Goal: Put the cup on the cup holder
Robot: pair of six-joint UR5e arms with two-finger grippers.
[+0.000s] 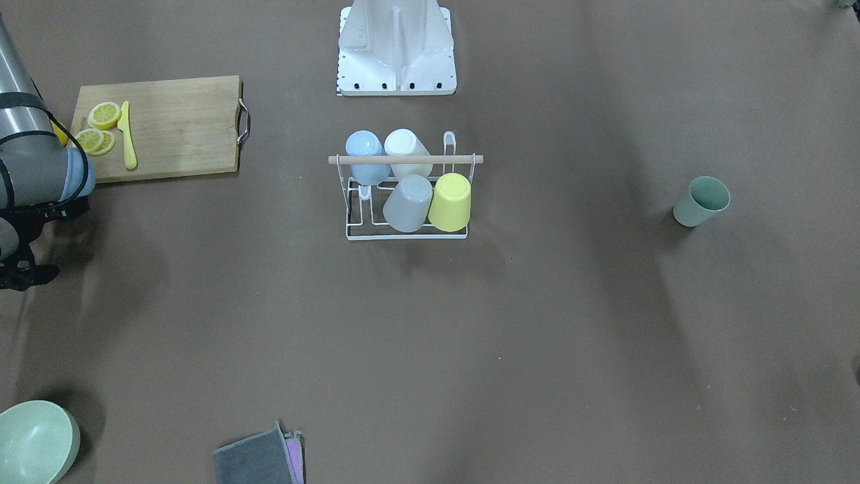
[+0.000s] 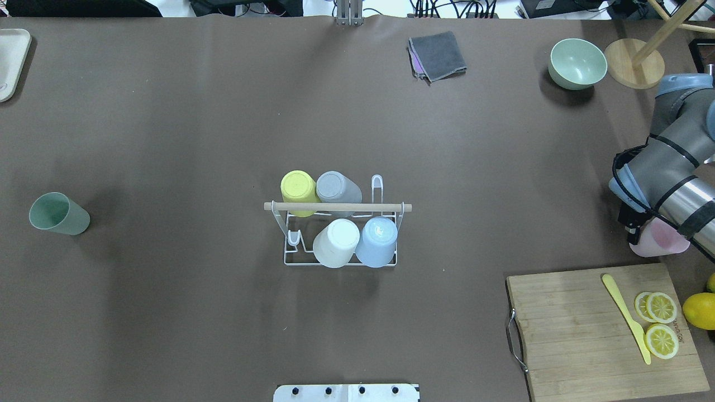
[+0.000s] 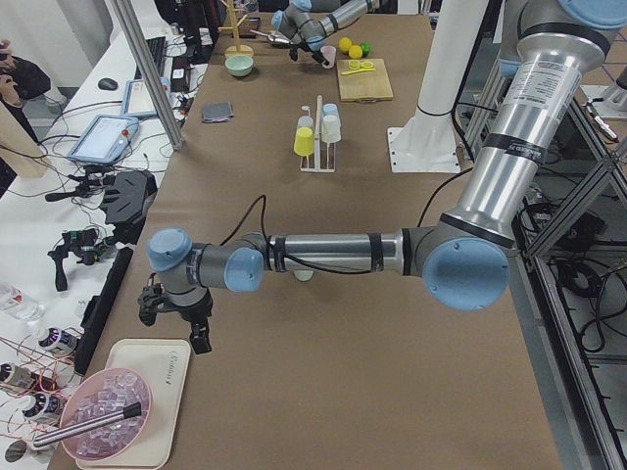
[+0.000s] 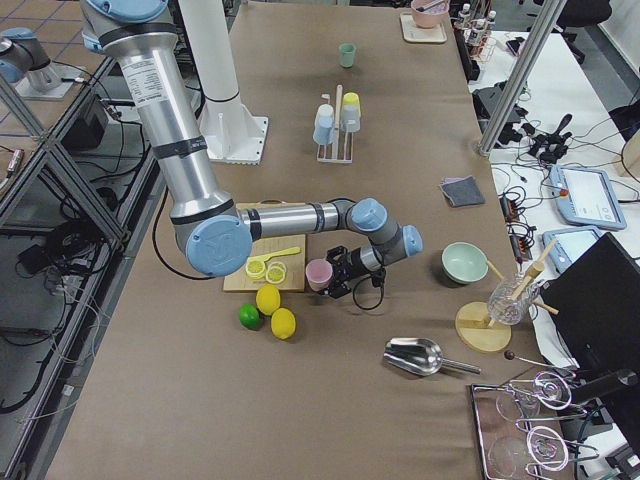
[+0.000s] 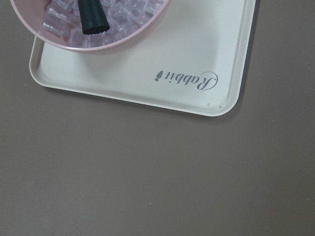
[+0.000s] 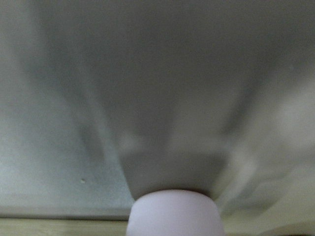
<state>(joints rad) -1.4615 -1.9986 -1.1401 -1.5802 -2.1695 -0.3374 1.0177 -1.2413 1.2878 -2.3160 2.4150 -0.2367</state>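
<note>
Closing your right gripper on the pink cup (image 2: 659, 243) looks like the step you are on. The cup is well apart from the holder, far out on the robot's right of it. Four cups sit upside down on the holder, so aim for a bare prong. One free prong (image 2: 377, 184) stands at the holder's far corner on the robot's right, and a second prong (image 2: 294, 237) at its near corner on the robot's left. Turn the cup mouth down, come in above the wooden handle, stay clear of the grey cup (image 2: 339, 187) just beside the far prong, and lower straight before you let go. Your right gripper (image 4: 335, 275) appears still open at the pink cup, though its fingers are hidden. Your left gripper (image 3: 181, 313) hangs far out on the robot's left of the holder, near a cream tray (image 5: 123, 69). Its fingers are apart.
</note>
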